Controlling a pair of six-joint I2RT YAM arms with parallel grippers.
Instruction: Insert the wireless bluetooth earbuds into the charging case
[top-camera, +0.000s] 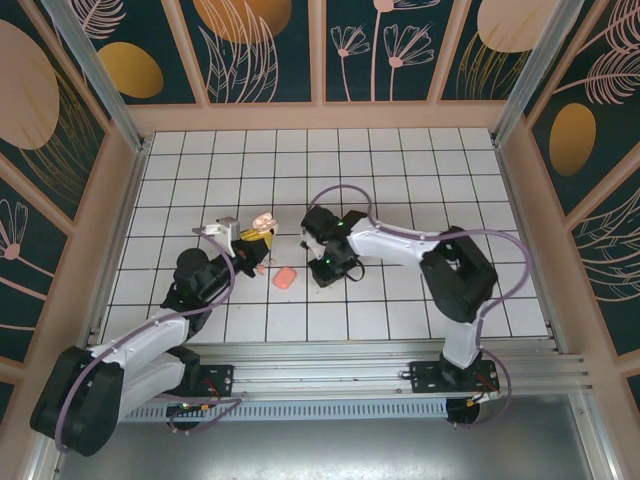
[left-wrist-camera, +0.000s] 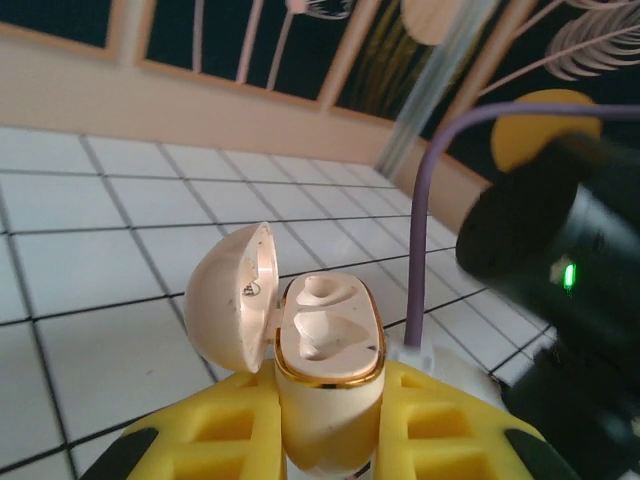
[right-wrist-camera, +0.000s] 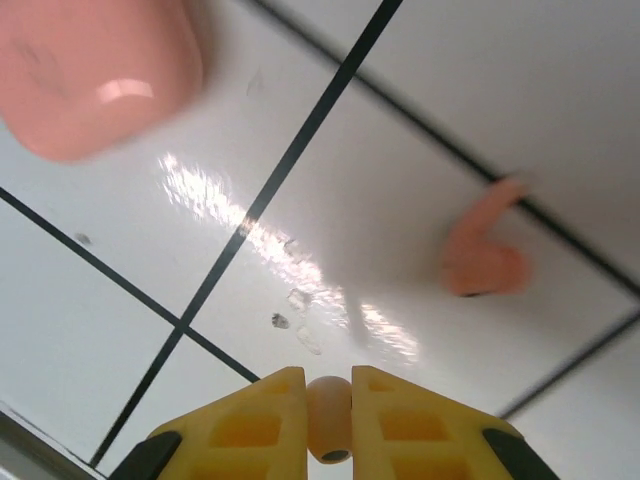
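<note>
Yellow right jaws, close under the right wrist camera, were closed on a small pale pink earbud (right-wrist-camera: 330, 415), pinched between the two pads with its lower end showing. Just beyond them spread the white tiled worktop (right-wrist-camera: 400, 130), glossy and crossed by dark grout lines. A second earbud (right-wrist-camera: 483, 258) lay loose on a tile ahead and to the right, apart from the jaws, its stem pointing up toward a grout line. At the upper left of that view a larger salmon-pink rounded block (right-wrist-camera: 95, 70) rested on the worktop, well apart from the second earbud.

Seen from the left wrist, the left jaws, also yellow, were clamped on the lower body of the charging case (left-wrist-camera: 325, 350). Its lid (left-wrist-camera: 235, 295) was swung open to the left, and the gold-rimmed top of the case showed two moulded hollows. A purple cable (left-wrist-camera: 425, 240) rose just behind the case, and the dark bulk of the right arm (left-wrist-camera: 560, 240) with a green light (left-wrist-camera: 570, 275) stood to the right.

From above, the left arm (top-camera: 150, 340) reached toward the middle of the worktop with the open case at its tip. The right arm bent leftward, its tip low near the block, which lay between the two arms' tips, nearer the front edge than the case
</note>
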